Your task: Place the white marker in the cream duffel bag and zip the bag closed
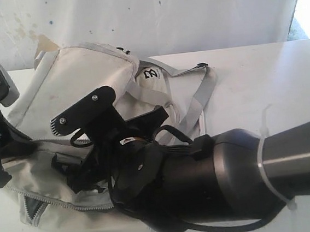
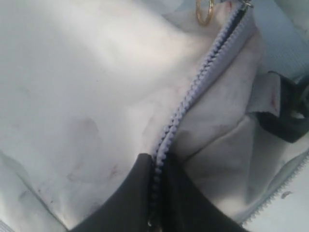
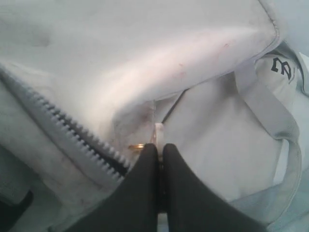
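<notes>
Contents hidden inside stained off-white fabric duffel bag [image 1: 80, 79]; left gripper [image 2: 157, 166] clamped on grey zipper [image 2: 193, 92], right gripper [image 3: 159, 150] on pale tab [image 3: 158, 129].

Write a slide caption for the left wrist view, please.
Left jaws shut on the grey zipper of the stained cream fabric duffel bag.

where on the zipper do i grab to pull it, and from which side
Probably the gold ring on the zipper: a thin loop, easier to pinch than the soft fabric of the bag. Come in along the zipper line, tool fingers on the ring's flat faces.
</notes>
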Robot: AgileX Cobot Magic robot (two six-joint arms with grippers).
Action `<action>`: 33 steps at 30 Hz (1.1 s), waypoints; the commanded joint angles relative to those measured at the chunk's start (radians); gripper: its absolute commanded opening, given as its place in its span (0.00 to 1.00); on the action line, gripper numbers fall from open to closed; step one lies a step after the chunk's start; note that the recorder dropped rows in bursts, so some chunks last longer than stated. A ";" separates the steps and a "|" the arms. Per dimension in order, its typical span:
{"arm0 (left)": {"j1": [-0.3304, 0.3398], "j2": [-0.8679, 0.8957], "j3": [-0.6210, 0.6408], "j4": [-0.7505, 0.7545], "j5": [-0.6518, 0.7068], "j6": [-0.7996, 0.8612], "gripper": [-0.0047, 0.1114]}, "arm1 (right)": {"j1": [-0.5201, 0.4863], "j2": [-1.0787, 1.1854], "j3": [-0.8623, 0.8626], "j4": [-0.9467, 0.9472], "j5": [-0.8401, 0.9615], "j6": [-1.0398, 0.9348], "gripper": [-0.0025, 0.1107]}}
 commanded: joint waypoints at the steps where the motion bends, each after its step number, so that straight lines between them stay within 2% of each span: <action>1: 0.019 -0.015 -0.005 0.094 0.006 -0.137 0.04 | -0.022 -0.009 0.002 0.048 -0.057 -0.021 0.02; 4: 0.019 -0.015 -0.005 0.178 0.007 -0.302 0.04 | -0.022 -0.009 0.002 0.048 -0.069 -0.051 0.02; 7: 0.019 -0.016 -0.005 0.332 0.007 -0.468 0.04 | -0.028 -0.009 0.002 0.053 -0.175 -0.131 0.02; 10: 0.019 -0.016 -0.005 0.349 0.015 -0.511 0.04 | -0.076 -0.009 0.002 0.053 -0.241 -0.207 0.02; 14: 0.019 -0.016 -0.005 0.333 0.024 -0.511 0.04 | -0.120 -0.009 0.002 0.049 -0.188 -0.220 0.02; 19: 0.019 -0.016 -0.005 0.321 0.027 -0.511 0.04 | -0.132 -0.018 -0.004 0.102 0.302 -0.223 0.02; 22: 0.019 -0.016 -0.005 0.319 0.027 -0.511 0.04 | -0.181 -0.053 -0.004 0.157 0.466 -0.221 0.04; 24: 0.019 -0.016 -0.005 0.319 0.022 -0.511 0.07 | -0.219 -0.080 -0.004 0.211 0.552 -0.221 0.10; 28: 0.019 -0.016 -0.005 0.318 0.005 -0.511 0.20 | -0.287 -0.122 -0.004 0.253 0.698 -0.187 0.24; 33: 0.019 -0.016 -0.005 0.304 -0.023 -0.511 0.46 | -0.384 -0.136 -0.003 0.234 0.872 -0.032 0.38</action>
